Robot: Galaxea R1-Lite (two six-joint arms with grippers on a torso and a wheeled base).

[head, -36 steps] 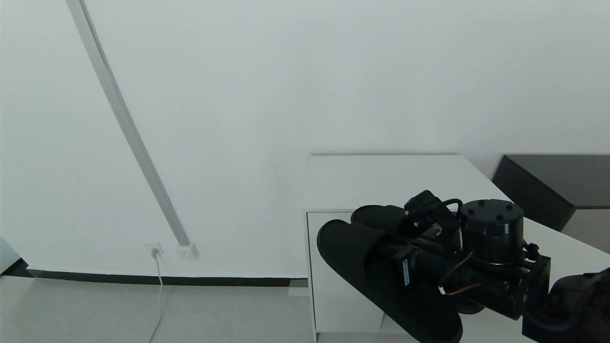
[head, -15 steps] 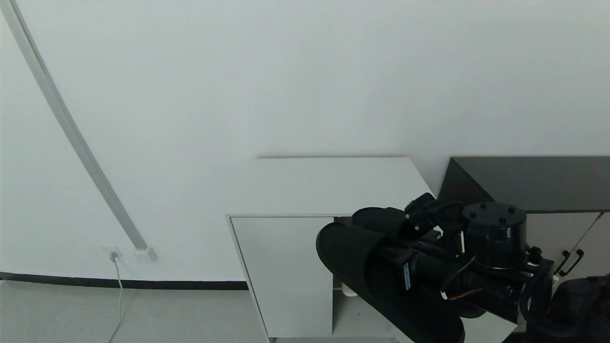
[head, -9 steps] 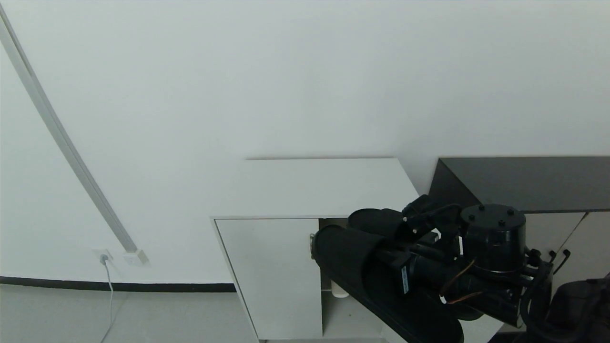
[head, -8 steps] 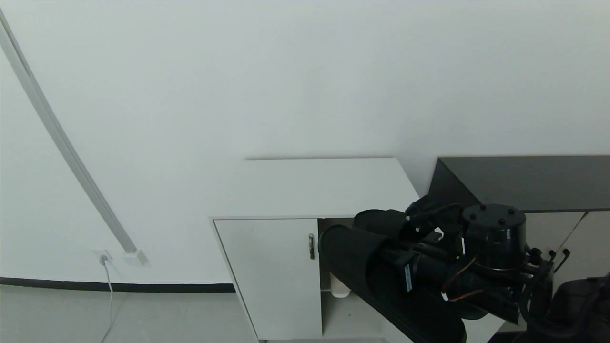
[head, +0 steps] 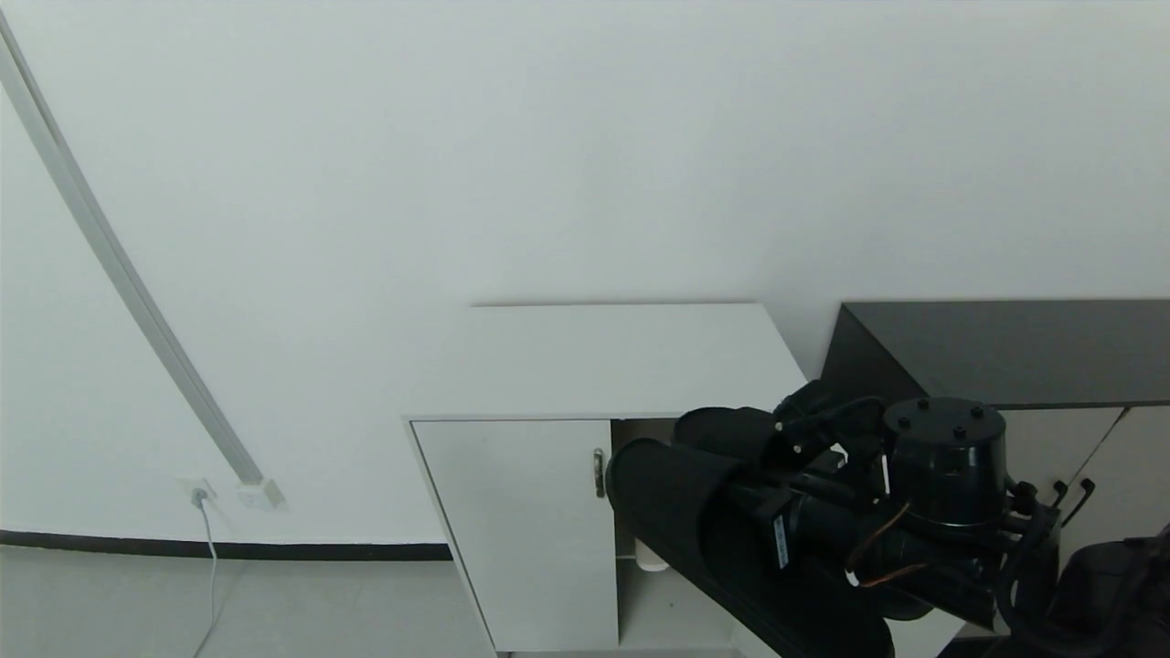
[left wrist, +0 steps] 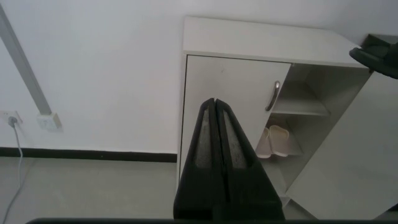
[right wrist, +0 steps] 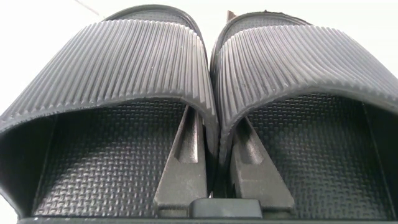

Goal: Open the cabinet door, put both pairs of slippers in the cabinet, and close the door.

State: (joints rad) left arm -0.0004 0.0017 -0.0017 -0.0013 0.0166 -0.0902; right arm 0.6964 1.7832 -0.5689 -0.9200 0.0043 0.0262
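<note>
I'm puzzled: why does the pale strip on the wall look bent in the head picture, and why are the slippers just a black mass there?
Head view: the wall strip curves toward the picture's edge, probably lens distortion; left wrist view: it runs nearly straight. Head view: the black slippers sit dark against the pale cabinet; right wrist view: close up, their ribbed straps show.

Soft even light, black slippers (head: pixel 667 493) murky, wall trunking (head: pixel 239 457) bows at edge.
</note>
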